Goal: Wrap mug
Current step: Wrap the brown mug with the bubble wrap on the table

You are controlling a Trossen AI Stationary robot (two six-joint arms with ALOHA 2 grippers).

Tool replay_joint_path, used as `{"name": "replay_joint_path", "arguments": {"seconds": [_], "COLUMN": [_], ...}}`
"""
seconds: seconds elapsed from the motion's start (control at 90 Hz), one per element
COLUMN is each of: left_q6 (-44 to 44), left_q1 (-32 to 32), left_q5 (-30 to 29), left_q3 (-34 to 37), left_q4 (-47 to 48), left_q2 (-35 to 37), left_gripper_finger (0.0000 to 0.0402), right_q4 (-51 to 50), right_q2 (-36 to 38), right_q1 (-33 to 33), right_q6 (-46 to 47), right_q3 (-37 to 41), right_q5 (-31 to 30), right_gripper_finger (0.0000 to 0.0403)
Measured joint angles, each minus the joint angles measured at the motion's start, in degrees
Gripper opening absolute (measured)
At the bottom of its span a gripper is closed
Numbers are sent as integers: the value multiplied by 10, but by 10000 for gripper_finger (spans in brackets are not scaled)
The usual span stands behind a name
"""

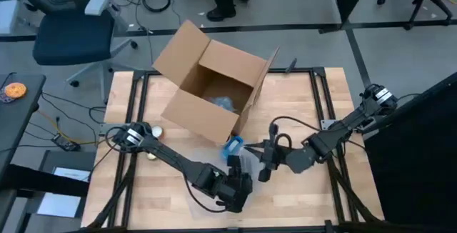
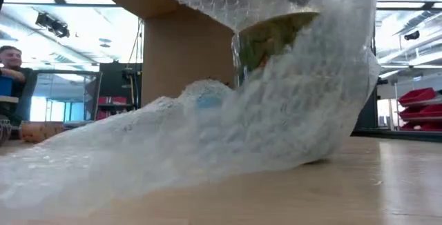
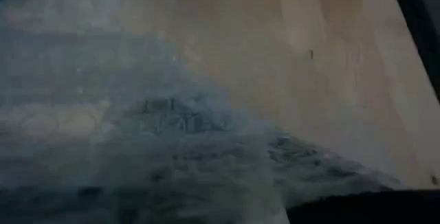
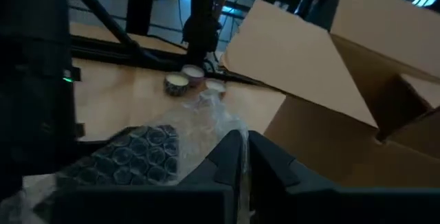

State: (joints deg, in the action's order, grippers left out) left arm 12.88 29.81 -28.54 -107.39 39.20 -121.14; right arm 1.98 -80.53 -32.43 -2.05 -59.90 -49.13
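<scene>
My left arm reaches in from the worktop's left edge and slants toward the near edge, its dark two-finger left gripper (image 1: 239, 190) low over the wood near the middle; I can't make out its fingers. My right arm stretches from the right edge toward the centre, its dark two-finger right gripper (image 1: 263, 167) (image 4: 245, 157) level, fingers pressed nearly together.

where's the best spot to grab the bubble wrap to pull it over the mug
Probably the loose flat end of the bubble wrap, which trails thin along the table away from the mug. Pinch that free edge from above and lift it over. In the low view the other end already rises against the mug, so it offers little slack to grip.
</scene>
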Motion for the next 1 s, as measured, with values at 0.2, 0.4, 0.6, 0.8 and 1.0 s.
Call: {"name": "replay_joint_path", "arguments": {"seconds": [0.2,0.4,0.6,0.8,1.0], "left_q6": [1,8,34,36,30], "left_q1": [6,6,15,22,24], "left_q5": [-17,-17,-7,-17,-16], "left_q3": [0,0,2,0,0], "left_q4": [-21,-17,-4,-9,-7], "left_q2": [0,0,-2,-2,-1], "left_gripper_finger": [120,120,120,120,120], "right_q4": [3,8,6,-25,-74], "right_q2": [-6,-45,-79,-87,-104], "right_q1": [21,42,45,50,56], "right_q6": [49,83,116,144,182], "right_q3": [0,1,1,1,2], "right_q5": [14,37,49,66,67], "right_gripper_finger": [0,0,0,0,0]}}
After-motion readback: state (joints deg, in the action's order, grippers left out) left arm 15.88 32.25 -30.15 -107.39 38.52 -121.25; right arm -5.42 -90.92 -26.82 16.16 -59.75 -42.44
